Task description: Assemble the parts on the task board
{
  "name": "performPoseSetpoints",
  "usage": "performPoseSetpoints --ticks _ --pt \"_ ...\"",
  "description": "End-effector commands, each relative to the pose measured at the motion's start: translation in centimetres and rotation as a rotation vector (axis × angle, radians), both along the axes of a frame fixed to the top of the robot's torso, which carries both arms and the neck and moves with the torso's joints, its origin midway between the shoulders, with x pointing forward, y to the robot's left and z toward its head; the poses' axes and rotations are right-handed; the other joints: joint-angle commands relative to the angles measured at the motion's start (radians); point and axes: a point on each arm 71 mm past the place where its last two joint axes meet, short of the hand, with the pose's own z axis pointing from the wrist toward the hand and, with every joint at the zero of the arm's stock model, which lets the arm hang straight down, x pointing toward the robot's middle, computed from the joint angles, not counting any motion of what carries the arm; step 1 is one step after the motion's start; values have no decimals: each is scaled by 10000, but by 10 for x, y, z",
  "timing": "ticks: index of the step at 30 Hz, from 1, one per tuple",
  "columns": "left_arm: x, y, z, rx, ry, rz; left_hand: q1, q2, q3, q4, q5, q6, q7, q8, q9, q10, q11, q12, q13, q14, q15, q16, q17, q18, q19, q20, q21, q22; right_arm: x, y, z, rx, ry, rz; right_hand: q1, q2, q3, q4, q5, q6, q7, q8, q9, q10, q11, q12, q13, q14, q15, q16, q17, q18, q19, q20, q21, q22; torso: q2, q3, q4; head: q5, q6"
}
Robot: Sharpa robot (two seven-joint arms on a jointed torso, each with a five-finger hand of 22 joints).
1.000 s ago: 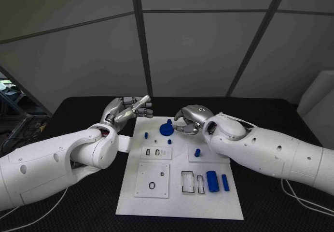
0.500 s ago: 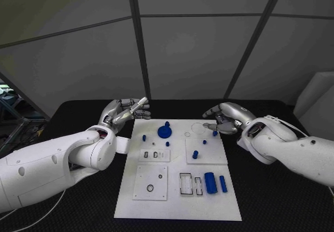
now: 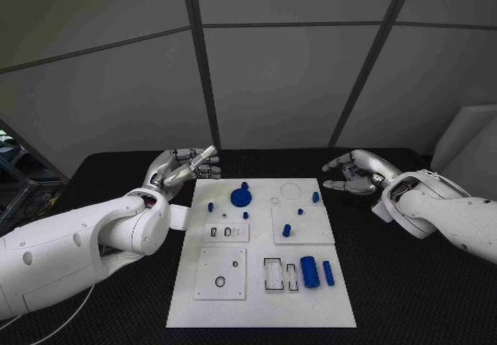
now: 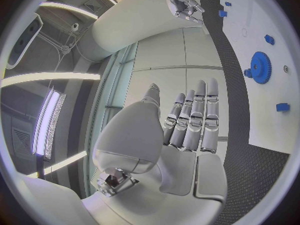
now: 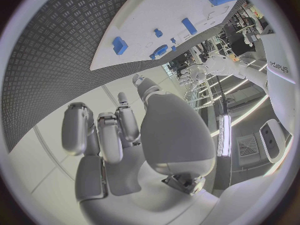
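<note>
The white task board [image 3: 264,302] lies in the middle of the black table. A blue gear [image 3: 241,196] stands near its far edge, with small blue pegs [image 3: 287,230] around it and one small peg [image 3: 316,196] at the far right corner. Two blue cylinders [image 3: 309,272] lie at the near right. My left hand [image 3: 182,167] is raised off the board's far left corner, fingers straight, holding nothing. My right hand [image 3: 352,175] hovers past the far right corner, fingers apart and empty. The left wrist view shows the left hand [image 4: 181,130], the gear [image 4: 260,67] and the right hand [image 4: 184,2].
White inset plates [image 3: 225,269] with slots and holes sit on the board's near half. Bare black table [image 3: 414,287] lies right of the board. In the right wrist view the right hand [image 5: 131,140] is above the mat, with the board's edge [image 5: 144,30] and blue pegs [image 5: 119,45] beyond.
My right hand has drawn back from the gear to the right, off the board's far right corner. The left hand has stayed where it was.
</note>
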Motion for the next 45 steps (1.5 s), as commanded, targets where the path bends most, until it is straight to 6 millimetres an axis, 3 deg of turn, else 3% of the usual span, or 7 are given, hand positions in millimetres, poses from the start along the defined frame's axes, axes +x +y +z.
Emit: performPoseSetpoints --ticks 1,6,17,32,45 --pt "0 -2 1 -49 -51 -149 73 12 -7 -74 -25 26 -33 -59 2 -28 -7 -26 1 -17 17 -62 13 -137 -66 17 42 9 5 3 -5 112 579 380 148 -2 -19 -110 -84 -111 10 -24 -20 -81 -18 -65 458 1040 -38 46 2633 -123 -47 -8 -59 -23 17 -18 19 -27 -14" --pt "1 -3 0 -59 -47 -172 73 12 -7 -74 -25 26 -33 -59 2 -28 -7 -26 1 -17 17 -62 13 -137 -66 17 42 9 9 5 -11 -110 950 435 250 -8 -20 -195 -86 -163 5 -21 -32 -98 -21 -85 442 1040 -39 46 2633 -121 -55 -8 -68 -36 33 -30 62 -43 -34" --pt "2 -2 0 -41 -47 -121 73 12 -7 -74 -25 26 -33 -59 2 -28 -7 -26 1 -17 17 -62 13 -137 -66 17 42 9 10 7 -22 -383 1489 523 255 13 -29 -203 -75 -130 8 7 -25 -66 -19 -51 477 1040 -39 46 2633 -122 -51 -8 -66 -30 15 -29 36 2 -116" --pt "2 -1 0 -24 -41 -82 77 14 -3 -84 -27 38 -38 -57 4 -13 -12 -23 2 -14 15 -70 20 -136 -73 17 49 13 8 7 -33 -472 1861 512 119 117 -94 -124 98 107 9 126 25 -28 -16 -16 513 1040 -35 46 2633 -126 -36 -4 -61 -11 22 -30 36 -42 -107" --pt "3 -1 -1 -24 -39 -77 77 14 -3 -84 -27 38 -38 -57 4 -13 -12 -23 2 -14 15 -70 20 -136 -73 17 49 13 8 11 -40 -563 1997 552 114 212 -91 -124 83 321 -31 224 67 26 -52 36 563 1040 -60 46 2633 -129 -18 -20 -52 12 23 -28 38 -2 -112"
